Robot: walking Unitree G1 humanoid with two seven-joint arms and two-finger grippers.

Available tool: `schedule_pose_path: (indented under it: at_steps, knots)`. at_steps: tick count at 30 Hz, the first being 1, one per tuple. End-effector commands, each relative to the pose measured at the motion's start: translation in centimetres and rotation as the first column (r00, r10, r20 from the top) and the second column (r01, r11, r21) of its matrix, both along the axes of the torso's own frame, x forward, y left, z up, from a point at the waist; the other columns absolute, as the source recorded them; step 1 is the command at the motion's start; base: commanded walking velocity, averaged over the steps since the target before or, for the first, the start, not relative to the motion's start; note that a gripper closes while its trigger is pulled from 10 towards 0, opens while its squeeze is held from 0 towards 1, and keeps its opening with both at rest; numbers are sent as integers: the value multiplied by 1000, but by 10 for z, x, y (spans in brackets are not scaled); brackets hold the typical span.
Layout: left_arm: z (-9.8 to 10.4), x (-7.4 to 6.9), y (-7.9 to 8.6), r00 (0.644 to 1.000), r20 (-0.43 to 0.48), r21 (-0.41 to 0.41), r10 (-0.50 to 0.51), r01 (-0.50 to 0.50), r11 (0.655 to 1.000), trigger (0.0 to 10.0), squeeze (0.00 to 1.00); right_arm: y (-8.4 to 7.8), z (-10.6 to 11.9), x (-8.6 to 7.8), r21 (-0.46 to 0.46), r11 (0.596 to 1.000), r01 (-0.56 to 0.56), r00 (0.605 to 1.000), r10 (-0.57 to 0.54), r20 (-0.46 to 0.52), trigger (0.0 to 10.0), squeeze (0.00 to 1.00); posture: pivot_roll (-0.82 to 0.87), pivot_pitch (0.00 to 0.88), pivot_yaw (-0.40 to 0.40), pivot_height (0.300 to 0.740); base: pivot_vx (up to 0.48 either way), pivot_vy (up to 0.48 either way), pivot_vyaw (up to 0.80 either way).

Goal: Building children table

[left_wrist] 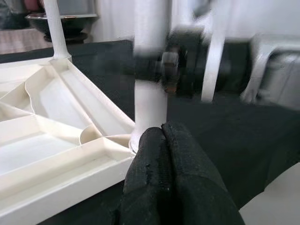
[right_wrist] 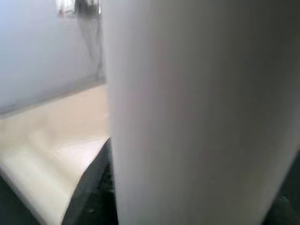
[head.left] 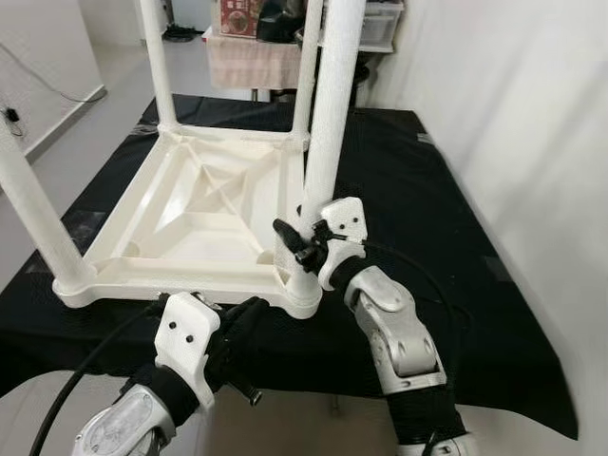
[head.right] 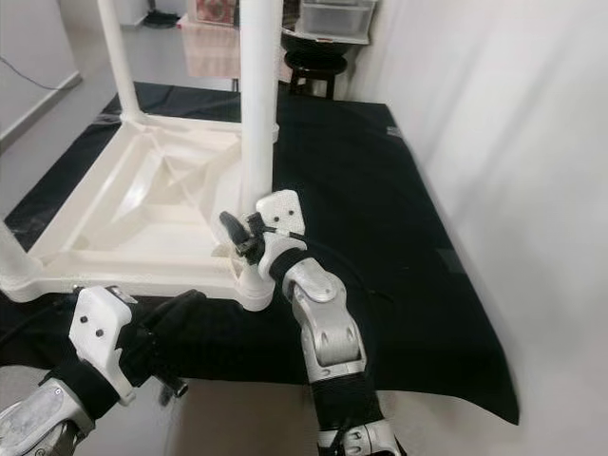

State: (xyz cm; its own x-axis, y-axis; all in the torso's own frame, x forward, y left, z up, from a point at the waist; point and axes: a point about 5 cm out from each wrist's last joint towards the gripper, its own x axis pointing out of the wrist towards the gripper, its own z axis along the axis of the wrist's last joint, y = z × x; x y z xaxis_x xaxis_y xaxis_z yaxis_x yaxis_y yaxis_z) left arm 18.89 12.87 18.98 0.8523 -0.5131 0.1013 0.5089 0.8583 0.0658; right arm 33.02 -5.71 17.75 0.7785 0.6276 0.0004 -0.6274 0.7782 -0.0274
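Four white legs stand up from upturned white children table (head.left: 204,214), lying upside down on black-covered worktop (head.left: 418,199). Right end effector (head.left: 306,237) clenched around near-right leg (head.left: 328,123) low down, close above corner socket. Left end effector (head.left: 249,318) pinched closed, empty, fingertips against table's near edge beside same corner. White wall (head.left: 532,114) at right.

right gripper (head.left: 302,237) raised at centre, black fingers clasped around something white, forearm angled down toward 5 o'clock. left gripper (head.left: 249,313) low at 7 o'clock, fingers (left_wrist: 164,159) pressed together.
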Motion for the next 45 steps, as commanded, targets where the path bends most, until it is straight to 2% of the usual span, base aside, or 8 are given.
schedule_pose_path:
  at_steps: [1,14,16,26,27,33,40,45]
  knots:
    - [-3,2,-2,1000,-7,-3,2,-2,1000,10000,0,5,-1,3,20,991,-131,989,133,-67,10000,1000,8,80,-97,740,0,0,0]
    - [-8,1,-1,1000,-17,-4,2,-2,1000,10000,0,2,49,35,-27,914,-406,914,406,15,10000,1000,29,74,-82,740,0,0,0]
    - [-8,0,-1,1000,-19,-3,3,-3,1000,10000,0,0,50,34,-52,874,-483,875,485,15,10000,0,33,72,-79,740,0,0,0]
    - [-8,-1,-2,1000,-21,-5,0,0,1000,10000,0,-12,49,41,-38,797,-602,798,602,-21,9725,0,53,75,-74,740,0,0,0]
    - [-8,-2,-2,1000,-21,-5,0,0,1000,10000,0,-14,48,40,-27,786,-618,786,618,-23,0,0,62,81,-75,740,0,0,0]
    - [-7,-2,-2,1000,-18,-6,4,-4,1000,10000,0,-25,39,35,-3,786,-618,786,618,-23,0,0,70,86,-80,740,0,0,0]
    - [-3,-4,0,1000,-10,-7,5,-5,1000,10000,0,-18,1,18,51,982,-184,981,187,-44,0,0,54,108,-95,740,0,0,0]
    - [-3,-2,3,1000,-8,-5,7,-7,1000,10000,0,-9,-27,-19,16,964,265,954,-260,-147,0,0,36,116,-74,740,0,0,0]
